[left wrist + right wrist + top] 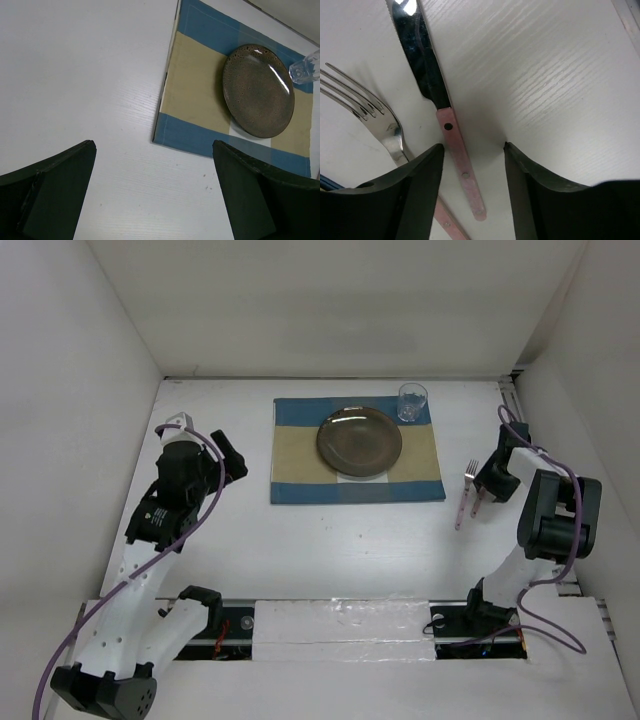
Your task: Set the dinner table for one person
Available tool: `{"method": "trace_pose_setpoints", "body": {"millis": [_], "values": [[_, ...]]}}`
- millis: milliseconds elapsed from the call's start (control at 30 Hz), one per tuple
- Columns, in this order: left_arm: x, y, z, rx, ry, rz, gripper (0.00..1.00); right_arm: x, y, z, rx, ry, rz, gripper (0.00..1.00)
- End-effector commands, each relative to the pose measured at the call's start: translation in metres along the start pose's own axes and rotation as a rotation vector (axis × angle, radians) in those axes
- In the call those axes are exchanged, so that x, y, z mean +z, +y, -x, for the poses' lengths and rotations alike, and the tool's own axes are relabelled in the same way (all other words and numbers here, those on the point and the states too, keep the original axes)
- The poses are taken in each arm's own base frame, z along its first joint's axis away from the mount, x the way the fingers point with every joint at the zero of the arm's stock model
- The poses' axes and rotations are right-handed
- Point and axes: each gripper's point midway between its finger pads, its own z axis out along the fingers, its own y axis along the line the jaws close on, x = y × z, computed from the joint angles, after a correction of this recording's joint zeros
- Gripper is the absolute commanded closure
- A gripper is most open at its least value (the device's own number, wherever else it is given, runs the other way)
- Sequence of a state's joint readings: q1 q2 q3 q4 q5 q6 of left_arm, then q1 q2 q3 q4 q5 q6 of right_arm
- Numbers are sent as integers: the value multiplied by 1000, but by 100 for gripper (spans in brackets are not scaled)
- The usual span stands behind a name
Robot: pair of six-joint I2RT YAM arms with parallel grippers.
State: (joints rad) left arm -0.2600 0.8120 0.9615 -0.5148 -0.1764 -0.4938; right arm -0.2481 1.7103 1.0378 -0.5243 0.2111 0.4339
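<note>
A brown plate (359, 440) lies on the blue-and-tan placemat (300, 470), with a clear glass (412, 402) at the mat's far right corner, all on the white dinner table (350, 540). A fork (466, 490) and a knife (478, 505), both pink-handled, lie side by side right of the mat. My right gripper (490, 485) is open and low over them; in the right wrist view its jaws (473, 146) straddle the knife handle (462, 167), with the fork (370, 107) just left. My left gripper (232, 458) is open and empty left of the mat.
White walls close in the table at the left, back and right. In the left wrist view the open gripper (154, 143) hangs over bare table (75, 60), with the placemat (200, 75), plate (257, 90) and glass (305, 67) ahead to the right.
</note>
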Motion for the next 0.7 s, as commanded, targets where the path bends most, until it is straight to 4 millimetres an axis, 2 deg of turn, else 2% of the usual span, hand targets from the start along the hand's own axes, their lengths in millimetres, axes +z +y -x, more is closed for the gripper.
{"method": "trace_pose_setpoints", "body": {"millis": [0,33,67,167,200,233,333,367,467,500,600,633,667], "values": [[-5,-5,12,4,-41,-28,0,-1,5,9,-43,1,4,45],[-5,-5,12,4,-41,-28,0,0,7,5,-57,23,-3,45],[-5,-5,12,4,-41,-28,0,0,7,5,-57,23,-3,49],[-5,-5,12,4,-41,-28,0,3,8,1,-74,50,0,76],[-7,-4,14,2,-54,-26,0,3,8,-2,-76,62,5,81],[-7,-4,14,2,-54,-26,0,2,10,2,-74,54,8,98],[-7,-4,14,2,-54,-26,0,0,1,4,-68,47,-39,100],[-7,-4,14,2,-54,-26,0,-4,2,11,-48,22,-45,100],[-5,-5,12,4,-42,-29,0,-30,5,33,9,-71,-16,100],[-3,-4,9,6,-34,-24,0,-51,9,51,40,-153,26,100],[-3,-6,10,4,-37,-37,0,-84,23,64,40,-258,99,100],[-3,-6,10,4,-37,-37,0,-102,36,70,18,-312,146,100],[-4,-9,8,8,-34,-44,0,-109,47,70,-12,-314,184,100]]}}
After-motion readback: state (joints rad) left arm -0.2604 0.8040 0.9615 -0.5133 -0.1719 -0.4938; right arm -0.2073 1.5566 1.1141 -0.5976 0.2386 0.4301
